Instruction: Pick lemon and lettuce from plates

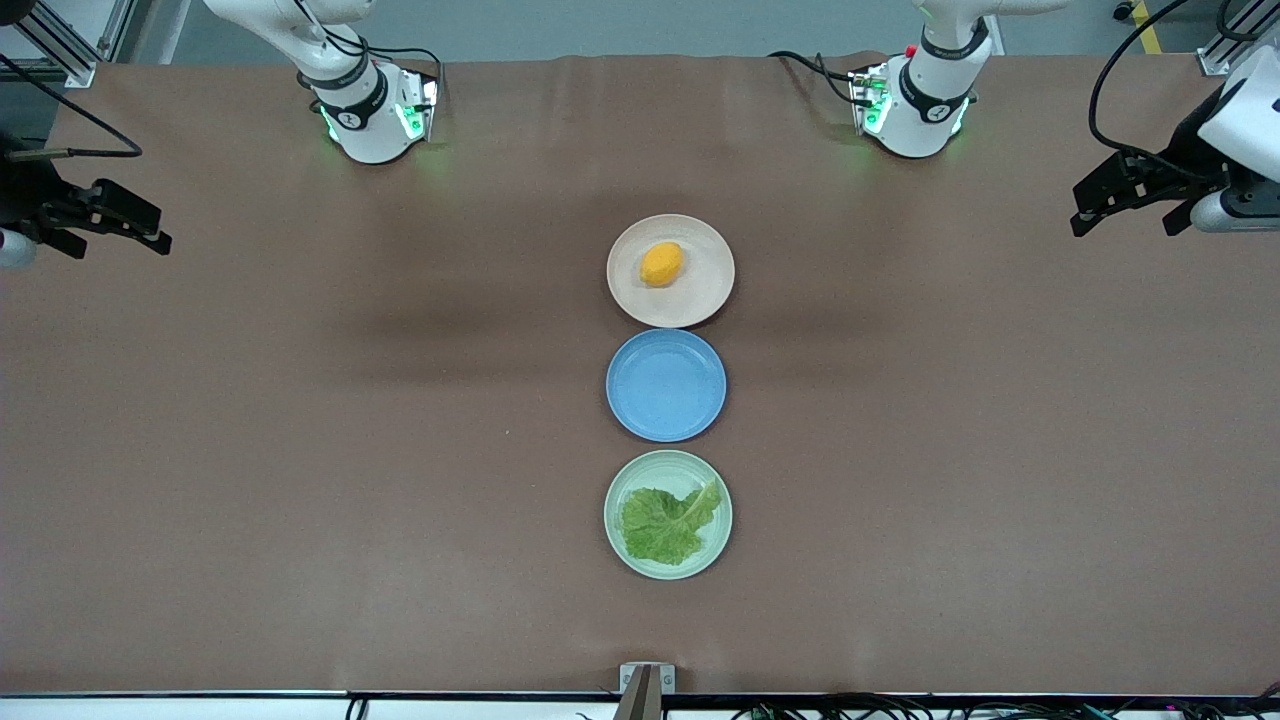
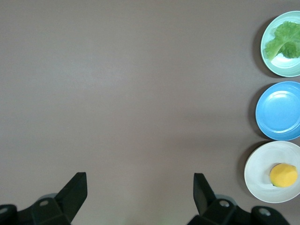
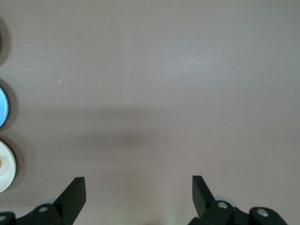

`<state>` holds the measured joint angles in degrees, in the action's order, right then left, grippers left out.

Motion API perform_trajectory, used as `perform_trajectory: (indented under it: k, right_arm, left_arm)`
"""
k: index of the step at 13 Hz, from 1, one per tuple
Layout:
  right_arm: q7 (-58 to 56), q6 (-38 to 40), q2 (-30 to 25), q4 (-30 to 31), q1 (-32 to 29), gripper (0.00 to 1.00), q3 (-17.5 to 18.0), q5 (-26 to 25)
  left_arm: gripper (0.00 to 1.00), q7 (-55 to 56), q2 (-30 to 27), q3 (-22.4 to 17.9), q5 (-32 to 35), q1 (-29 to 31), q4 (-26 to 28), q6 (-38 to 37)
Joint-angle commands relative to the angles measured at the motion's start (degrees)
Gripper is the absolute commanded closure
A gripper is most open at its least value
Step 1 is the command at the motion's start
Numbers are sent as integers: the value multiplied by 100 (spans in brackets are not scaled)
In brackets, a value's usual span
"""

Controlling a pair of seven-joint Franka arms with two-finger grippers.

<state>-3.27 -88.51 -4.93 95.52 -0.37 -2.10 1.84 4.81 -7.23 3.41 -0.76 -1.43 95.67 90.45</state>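
orange-yellow lemon [image 1: 661, 264] sits just off centre on the pink-beige plate [image 1: 700, 295], 12 o'clock of the blue plate [image 1: 666, 385]. lettuce [image 1: 668, 522] lies flat in the mint plate [image 1: 620, 540] at 6 o'clock. left gripper [image 2: 140, 192] and right gripper [image 3: 138, 194] both spread wide, over bare table at their ends.

judgement: lemon firm, may roll, pinch across the middle; leaf limp, light, take by the rib.
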Motion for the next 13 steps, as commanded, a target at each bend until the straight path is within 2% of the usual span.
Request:
perform_trajectory:
  k: [1,6,9,11,13]
  right_arm:
    - [89,-78,-193,203,37,0,-10,-43]
    - [89,-61,-184,195,29,0,-10,-43]
    - [72,-17,-157,133,20,0,-1,-43]
    - [28,-17,-140,72,11,0,-1,-52]
    - [10,-26,-140,45,29,0,-1,-113]
  left_arm:
    - [0,-42,64,28,-65,46,-145,-89]
    - [0,-51,335,28,-65,20,-303,-80]
    - [0,-24,1097,63,-91,-120,-662,78]
    - [0,-16,1599,90,-83,-252,-988,375]
    - [0,-16,1934,107,-83,-393,-1051,788]
